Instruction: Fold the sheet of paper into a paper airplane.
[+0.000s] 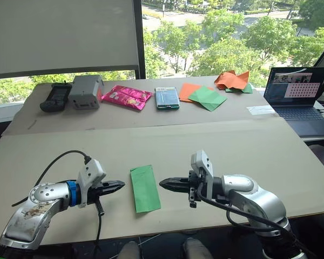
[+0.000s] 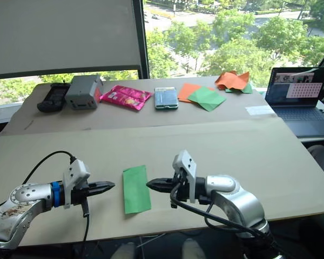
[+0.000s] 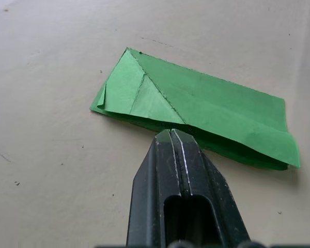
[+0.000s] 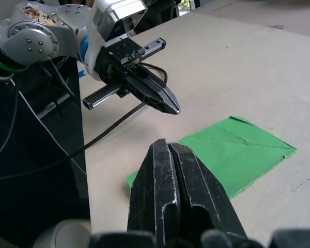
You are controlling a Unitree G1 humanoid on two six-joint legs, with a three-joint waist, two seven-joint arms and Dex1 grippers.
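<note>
The green sheet of paper [image 1: 144,188] lies flat on the near table, folded into a narrow strip with a corner flap turned in at its far end [image 3: 139,95]. My left gripper [image 1: 122,185] sits just left of the strip, shut, its tips [image 3: 171,137] at the paper's edge without holding it. On the other side, my right gripper [image 1: 162,183] points at the strip from the right, also shut and empty [image 4: 168,147]. The left tips hover low, close to the table, the right ones higher. No finished paper airplane is in view.
At the back of the table [image 1: 216,145] lie a black device [image 1: 55,97], a grey box [image 1: 86,91], a pink foil packet [image 1: 126,97], a phone [image 1: 167,97], orange and green sheets [image 1: 202,96] and crumpled orange paper [image 1: 232,80]. A laptop [image 1: 299,97] stands at right.
</note>
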